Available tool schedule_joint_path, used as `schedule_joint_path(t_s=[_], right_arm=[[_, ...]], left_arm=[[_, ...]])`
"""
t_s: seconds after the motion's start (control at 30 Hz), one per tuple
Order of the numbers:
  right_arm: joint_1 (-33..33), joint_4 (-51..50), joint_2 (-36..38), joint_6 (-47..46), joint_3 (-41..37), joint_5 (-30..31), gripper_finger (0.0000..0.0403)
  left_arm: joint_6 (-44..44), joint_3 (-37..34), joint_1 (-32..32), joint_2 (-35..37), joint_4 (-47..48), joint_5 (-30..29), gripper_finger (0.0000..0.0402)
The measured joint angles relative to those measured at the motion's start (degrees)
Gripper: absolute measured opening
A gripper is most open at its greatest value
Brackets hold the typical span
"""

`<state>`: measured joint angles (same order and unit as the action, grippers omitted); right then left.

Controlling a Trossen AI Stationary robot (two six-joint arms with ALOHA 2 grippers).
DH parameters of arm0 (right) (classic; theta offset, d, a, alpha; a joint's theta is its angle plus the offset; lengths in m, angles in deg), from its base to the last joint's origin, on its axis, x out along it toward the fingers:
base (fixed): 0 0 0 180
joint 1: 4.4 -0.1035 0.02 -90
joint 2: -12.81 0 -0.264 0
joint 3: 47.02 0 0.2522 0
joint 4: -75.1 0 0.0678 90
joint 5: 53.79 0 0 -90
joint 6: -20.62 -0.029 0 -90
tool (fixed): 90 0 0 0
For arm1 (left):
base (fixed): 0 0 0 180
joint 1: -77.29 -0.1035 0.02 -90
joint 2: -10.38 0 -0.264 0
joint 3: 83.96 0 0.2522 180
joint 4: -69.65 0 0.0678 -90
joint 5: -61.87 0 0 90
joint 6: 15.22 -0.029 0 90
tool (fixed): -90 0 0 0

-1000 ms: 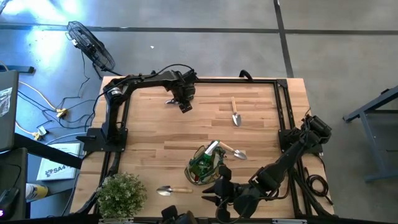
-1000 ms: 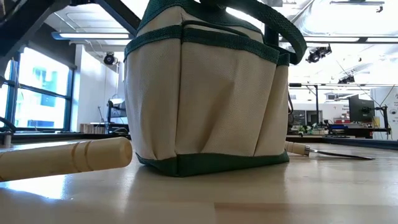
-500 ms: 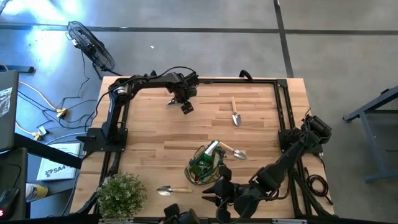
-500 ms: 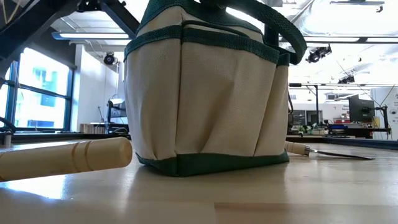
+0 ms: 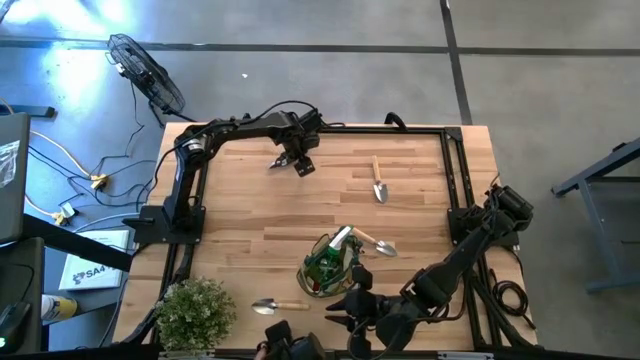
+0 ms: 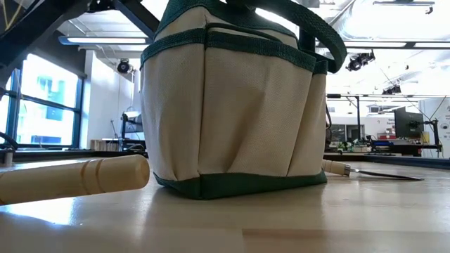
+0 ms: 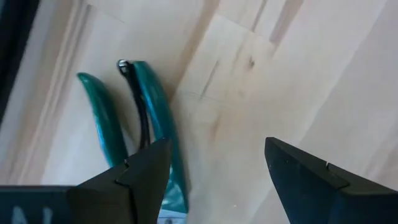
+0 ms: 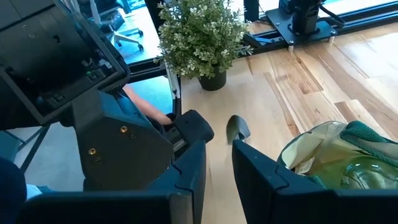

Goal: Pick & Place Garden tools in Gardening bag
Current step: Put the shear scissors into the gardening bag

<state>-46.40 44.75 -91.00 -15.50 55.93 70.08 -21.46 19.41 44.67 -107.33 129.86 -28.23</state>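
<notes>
1. My right tool (image 5: 352, 312) hovers at the near edge of the tabletop (image 5: 260, 220). Its fingers (image 8: 186, 168) stand nearly together with only a narrow gap, grasping nothing.
2. Near trowel (image 5: 278, 306) lies flat just left of that tool. Its wooden handle fills the low view's left side.
3. Potted plant (image 5: 195, 310) sits at the near left corner, apart from that trowel.
4. Gardening bag (image 5: 330, 265) stands upright just beyond my right tool, mouth open. There is green stuff inside, but I cannot tell which pieces.
5. Second trowel (image 5: 375, 243) lies just beside the bag's right side, handle toward the bag; whether it touches, I cannot tell.
6. Third trowel (image 5: 379, 180) lies farther back, right of centre, well apart from the bag.
7. My left tool (image 5: 298, 164) is at the far side, left of centre, released, with its fingers (image 7: 140, 171) spread wide.
8. Green-handled shears (image 7: 149, 124) lie flat on the tabletop under that tool, not grasped.
</notes>
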Motion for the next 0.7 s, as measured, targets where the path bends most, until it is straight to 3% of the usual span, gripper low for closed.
schedule_joint_path(t_s=[0.7], right_arm=[[0.00,-0.10,0.00,-1.11,0.00,-0.11,0.0069]], left_arm=[[0.07,-0.11,-0.43,-1.76,0.29,-3.84,0.0252]])
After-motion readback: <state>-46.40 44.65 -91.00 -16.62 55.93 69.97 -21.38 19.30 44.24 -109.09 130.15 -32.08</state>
